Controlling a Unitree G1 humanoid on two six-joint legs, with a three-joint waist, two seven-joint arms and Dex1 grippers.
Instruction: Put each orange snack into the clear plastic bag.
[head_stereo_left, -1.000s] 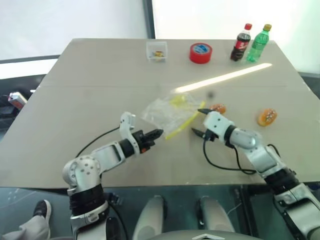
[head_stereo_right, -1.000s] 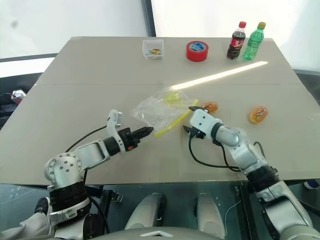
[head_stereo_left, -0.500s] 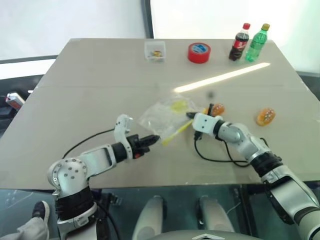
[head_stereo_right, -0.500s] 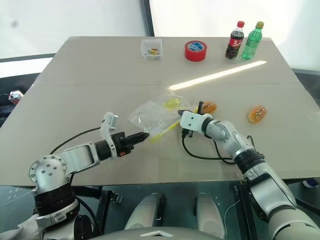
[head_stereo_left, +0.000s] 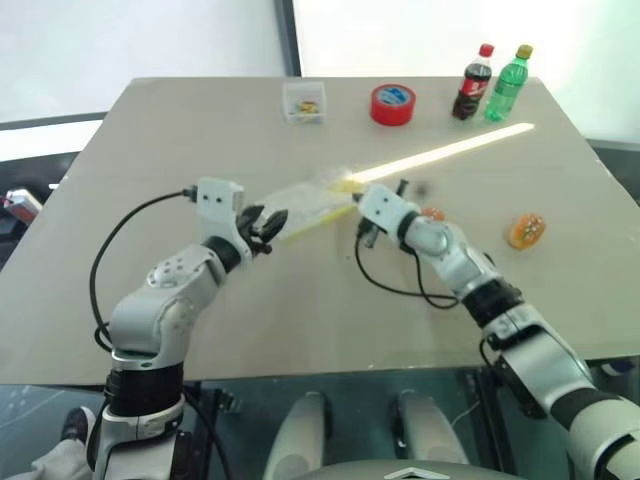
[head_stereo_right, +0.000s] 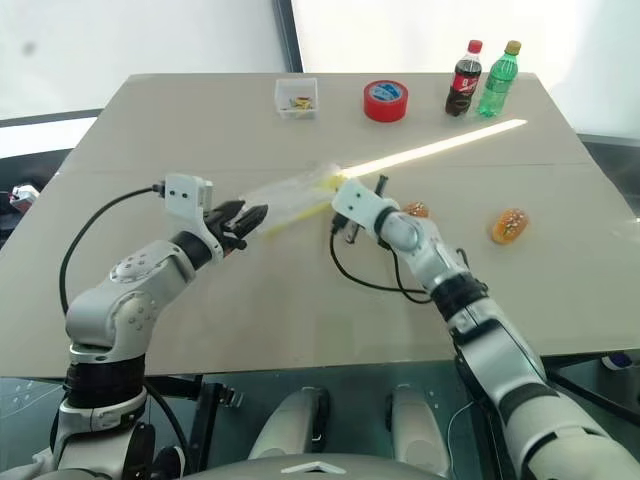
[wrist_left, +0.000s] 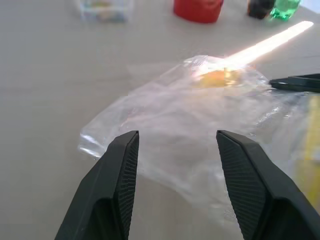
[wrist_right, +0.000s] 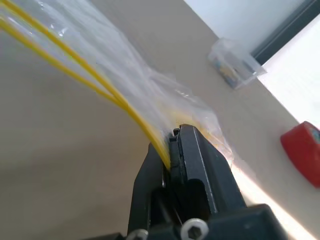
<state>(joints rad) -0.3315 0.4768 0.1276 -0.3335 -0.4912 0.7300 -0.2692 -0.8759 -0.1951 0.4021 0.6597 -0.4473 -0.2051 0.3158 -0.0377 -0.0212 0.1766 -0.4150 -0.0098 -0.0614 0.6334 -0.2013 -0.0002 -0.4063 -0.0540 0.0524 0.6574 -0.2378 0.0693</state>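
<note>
My two black ribbed fingers (wrist_left: 122, 175) stand apart, with open space between them. Beyond them lies the crinkly transparent plastic bag (wrist_left: 185, 130) on the matte beige table (wrist_left: 45, 90). A yellowish item (wrist_left: 220, 77) shows through the bag's far part. A yellow strip (wrist_left: 307, 170) runs along one edge of the bag. The black fingertip of the other gripper (wrist_left: 295, 82) reaches that side of the bag. Further back stand a small clear square box (wrist_left: 102, 7), a red tape roll (wrist_left: 197, 9), a dark bottle (wrist_left: 259, 7) and a green bottle (wrist_left: 284, 9). A bright band of light (wrist_left: 270, 45) crosses the table.
</note>
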